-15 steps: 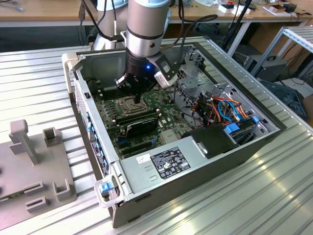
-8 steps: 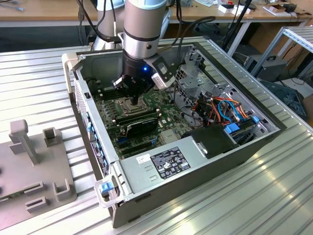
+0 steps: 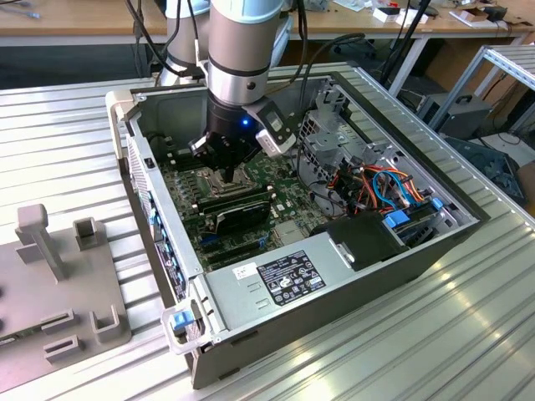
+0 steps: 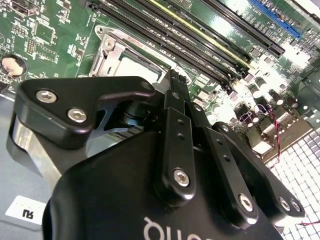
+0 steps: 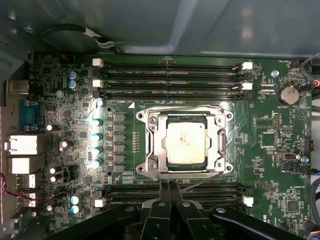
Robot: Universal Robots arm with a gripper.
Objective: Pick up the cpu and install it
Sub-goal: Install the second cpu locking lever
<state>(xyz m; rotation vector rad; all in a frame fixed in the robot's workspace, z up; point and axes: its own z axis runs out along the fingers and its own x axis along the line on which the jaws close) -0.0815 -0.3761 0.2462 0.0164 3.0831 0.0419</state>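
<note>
**CPU seated in the socket**

I see the cpu (image 5: 186, 143), a small, thin, square chip with a dull silver-grey metal top, lying flat and level in the middle of the motherboard's socket, its edges parallel to the frame's. The frame borders it on all four sides. In the second wrist view a pale corner of the cpu (image 4: 139, 68) shows.

Open room lies above the socket (image 5: 185, 142), hemmed by memory slots (image 5: 170, 75) on two sides.
</note>
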